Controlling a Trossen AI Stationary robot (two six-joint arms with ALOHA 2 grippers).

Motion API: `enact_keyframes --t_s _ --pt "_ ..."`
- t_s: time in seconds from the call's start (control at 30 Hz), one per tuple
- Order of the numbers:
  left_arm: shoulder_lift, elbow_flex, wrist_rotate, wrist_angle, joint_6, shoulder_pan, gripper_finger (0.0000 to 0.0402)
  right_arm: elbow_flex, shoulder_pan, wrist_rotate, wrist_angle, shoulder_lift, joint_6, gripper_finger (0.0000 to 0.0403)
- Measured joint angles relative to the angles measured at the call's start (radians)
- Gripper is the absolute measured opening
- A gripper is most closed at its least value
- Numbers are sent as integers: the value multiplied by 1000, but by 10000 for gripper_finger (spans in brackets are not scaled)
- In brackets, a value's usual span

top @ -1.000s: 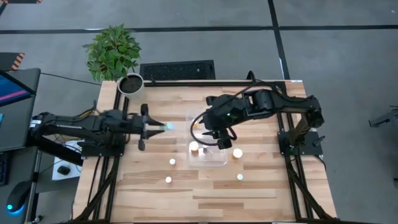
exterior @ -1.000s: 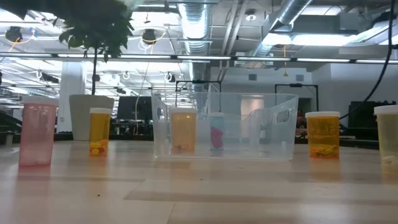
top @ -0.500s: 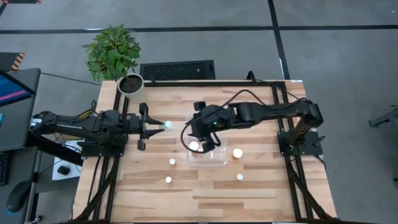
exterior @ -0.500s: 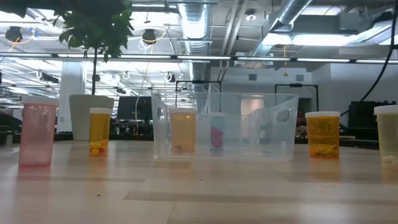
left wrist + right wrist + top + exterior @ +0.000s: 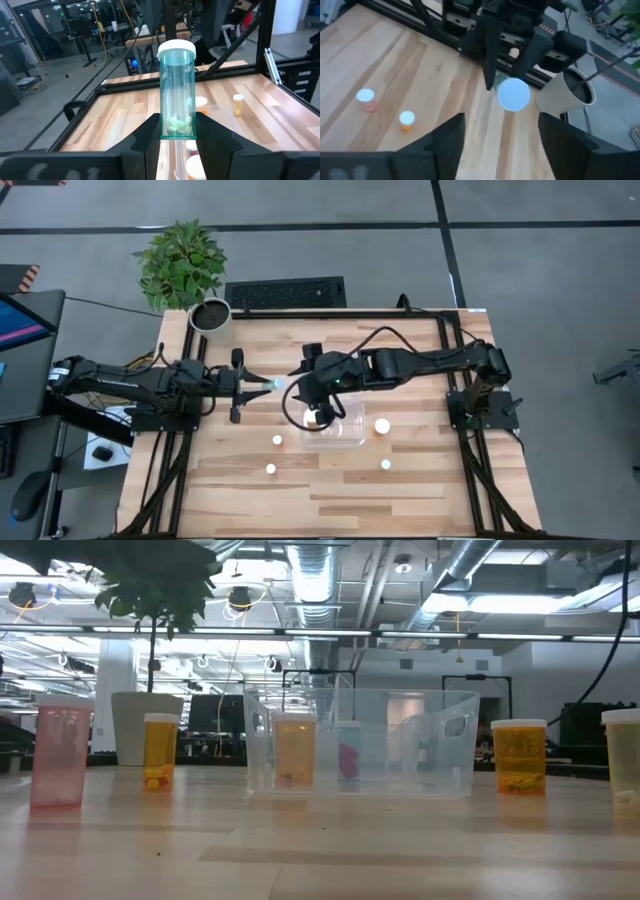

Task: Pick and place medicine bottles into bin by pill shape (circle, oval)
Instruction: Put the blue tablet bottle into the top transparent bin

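My left gripper (image 5: 262, 385) is shut on a teal see-through bottle (image 5: 177, 90) with a white cap (image 5: 276, 384), held above the table left of the clear bin (image 5: 345, 430). My right gripper (image 5: 298, 383) is open and faces that cap (image 5: 513, 94) from the table's right, and I see no touch. Two white-capped bottles stand in the bin, and they also show in the low view (image 5: 295, 750). Other bottles stand on their bases on the table: two left of the bin (image 5: 277, 440) (image 5: 270, 469) and two to its right (image 5: 382, 425) (image 5: 386, 465). My left gripper pinches the teal bottle's base end (image 5: 176, 131) between its two fingers (image 5: 150, 135). The fingers come level from the table's left and lie along the bottle. The bottle is lifted clear of the table and lies level, its cap pointing toward the table's right.
A white plant pot (image 5: 210, 315) with a green plant stands at the table's far left corner. A dark keyboard-like slab (image 5: 285, 292) lies beyond the far edge. In the low view a pink bottle (image 5: 60, 755) and orange bottles (image 5: 160, 750) (image 5: 520, 755) flank the bin (image 5: 440, 745).
My right gripper has gone from above the bin toward the table's left, past the bin's left side, up to the cap of the teal bottle, and has stayed open. The teal bottle stays level in my left gripper.
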Motion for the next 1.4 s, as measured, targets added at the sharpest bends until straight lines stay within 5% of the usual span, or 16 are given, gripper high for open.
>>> enact_keyframes --t_s 0.2,0.9,1.4 --pt "0 0 0 -1 1 0 103 1 -5 -15 59 16 -6 296" --pt "2 0 5 -4 1 0 103 0 -38 -69 153 79 -49 295" --pt "2 0 6 -4 -6 0 103 0 -36 -71 150 82 -50 240"
